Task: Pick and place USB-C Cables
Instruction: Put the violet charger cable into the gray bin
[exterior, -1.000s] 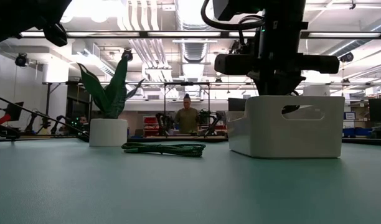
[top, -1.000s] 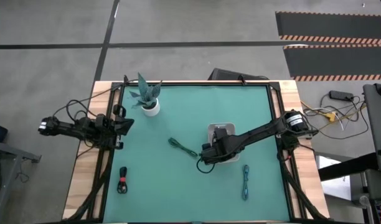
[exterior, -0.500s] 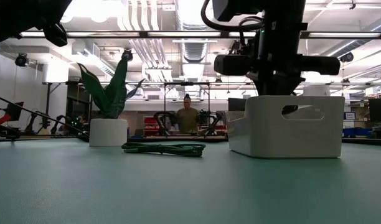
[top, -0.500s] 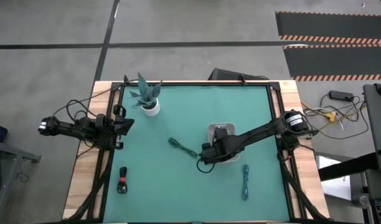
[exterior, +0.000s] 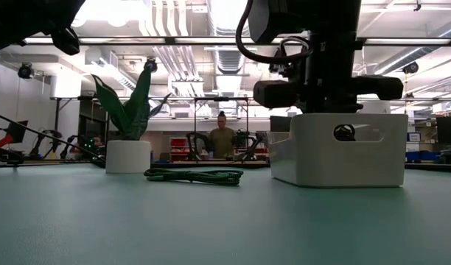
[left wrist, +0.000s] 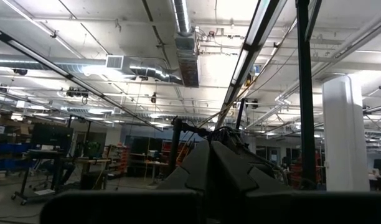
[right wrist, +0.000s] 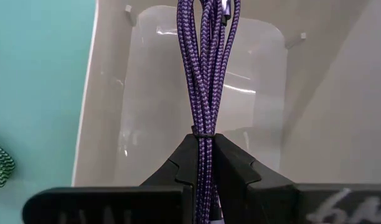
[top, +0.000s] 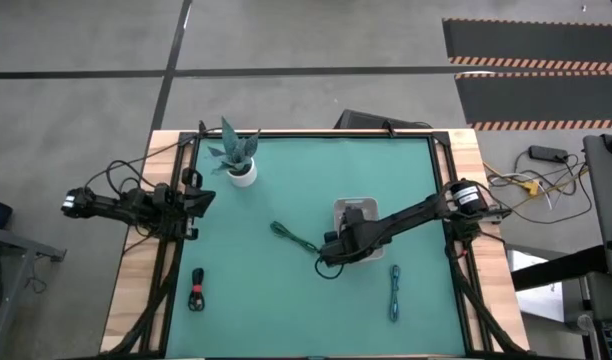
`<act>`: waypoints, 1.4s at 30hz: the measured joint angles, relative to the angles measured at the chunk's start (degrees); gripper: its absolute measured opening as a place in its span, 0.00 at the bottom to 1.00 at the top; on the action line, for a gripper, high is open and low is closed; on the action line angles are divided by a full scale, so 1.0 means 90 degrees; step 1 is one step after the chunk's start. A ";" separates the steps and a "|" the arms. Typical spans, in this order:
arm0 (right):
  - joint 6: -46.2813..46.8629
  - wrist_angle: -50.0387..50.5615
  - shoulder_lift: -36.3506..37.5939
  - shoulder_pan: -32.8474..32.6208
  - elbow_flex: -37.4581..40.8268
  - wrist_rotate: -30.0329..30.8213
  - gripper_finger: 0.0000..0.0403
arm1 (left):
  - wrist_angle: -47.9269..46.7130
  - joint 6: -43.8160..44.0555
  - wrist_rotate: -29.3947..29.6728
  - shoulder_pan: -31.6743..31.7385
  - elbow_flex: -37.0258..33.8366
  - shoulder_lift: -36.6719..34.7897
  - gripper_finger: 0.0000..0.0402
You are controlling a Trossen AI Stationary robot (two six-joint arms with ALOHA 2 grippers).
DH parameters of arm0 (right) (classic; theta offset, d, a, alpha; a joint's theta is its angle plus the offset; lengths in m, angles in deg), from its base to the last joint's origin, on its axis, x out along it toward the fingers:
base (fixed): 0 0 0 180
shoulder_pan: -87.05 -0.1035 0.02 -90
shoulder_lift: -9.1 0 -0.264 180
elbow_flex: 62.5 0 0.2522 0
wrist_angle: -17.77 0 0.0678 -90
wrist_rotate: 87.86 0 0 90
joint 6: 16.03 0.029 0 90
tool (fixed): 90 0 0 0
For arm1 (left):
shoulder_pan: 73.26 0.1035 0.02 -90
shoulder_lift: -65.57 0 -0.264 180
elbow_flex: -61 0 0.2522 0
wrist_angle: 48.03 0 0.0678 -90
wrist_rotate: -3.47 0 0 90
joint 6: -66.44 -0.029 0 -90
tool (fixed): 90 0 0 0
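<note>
I see the right gripper clamped on a purple braided USB-C cable above the white tray. The left gripper sits closed, parked at the worktop's left edge.

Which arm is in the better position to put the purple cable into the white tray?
The right. Its gripper is already shut on the purple cable directly above the white tray. The left gripper is parked at the table's left edge, far from the tray.
</note>
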 joint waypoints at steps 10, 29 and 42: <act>-0.0157 -0.0001 -0.0003 0.0020 0.0000 0.0004 0.06 | 0.0000 0.0018 0.0000 0.0001 -0.0001 0.0027 0.00; -0.0232 -0.0001 0.0007 0.0041 0.0000 0.0002 0.07 | 0.0002 0.0030 0.0000 -0.0001 0.0001 0.0027 0.00; -0.0226 -0.0001 0.0016 0.0044 0.0000 -0.0018 0.11 | 0.0002 0.0028 0.0000 0.0000 0.0001 0.0027 0.00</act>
